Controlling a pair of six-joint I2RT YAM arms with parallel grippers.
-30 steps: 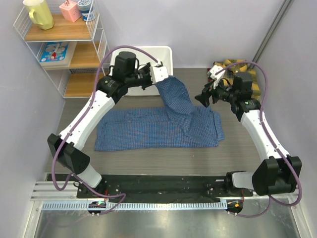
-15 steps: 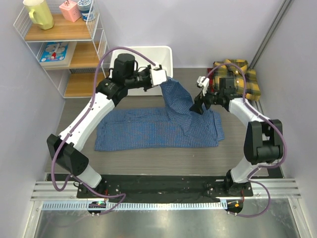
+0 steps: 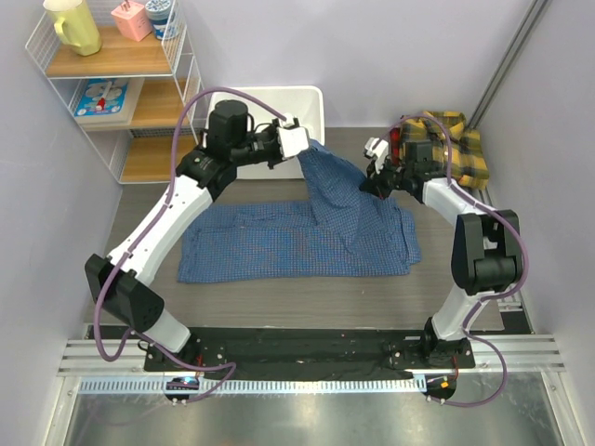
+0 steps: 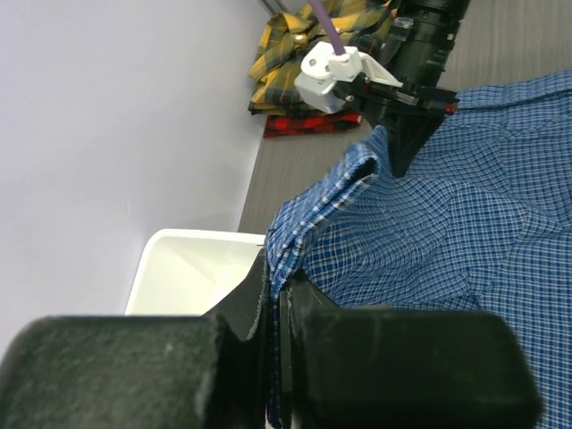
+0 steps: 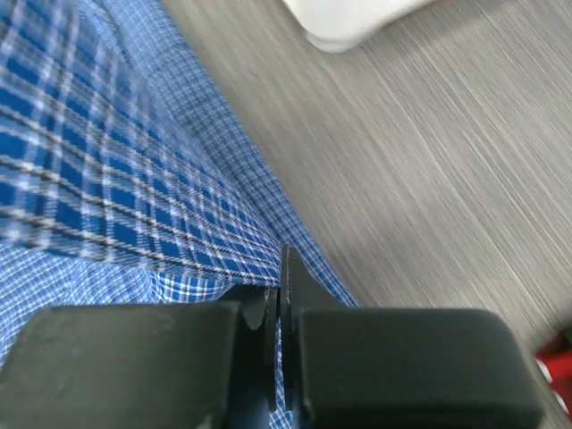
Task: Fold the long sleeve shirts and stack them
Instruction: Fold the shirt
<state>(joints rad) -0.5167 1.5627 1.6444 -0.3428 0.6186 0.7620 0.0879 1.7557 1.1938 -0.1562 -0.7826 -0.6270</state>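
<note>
The blue checked long sleeve shirt (image 3: 288,243) lies spread across the table. One part of it (image 4: 429,241) is pulled up toward the back. My left gripper (image 3: 305,146) is shut on that raised edge, and cloth runs between its fingertips (image 4: 275,268). My right gripper (image 3: 366,185) sits at the right side of the raised fold, shut on the blue shirt's edge (image 5: 279,268). In the left wrist view it (image 4: 404,154) presses into the fold. The yellow-and-dark plaid shirt (image 3: 456,144) lies bunched at the back right, with red trim (image 4: 308,125) showing.
A white bin (image 3: 279,100) stands at the back, just behind my left gripper. A wire shelf (image 3: 112,84) with a mug and small items stands at the far left. Walls close in on both sides.
My right gripper moved left and down from beside the plaid shirt to the raised blue cloth and went from open to shut. The left gripper kept its hold, barely moving.
</note>
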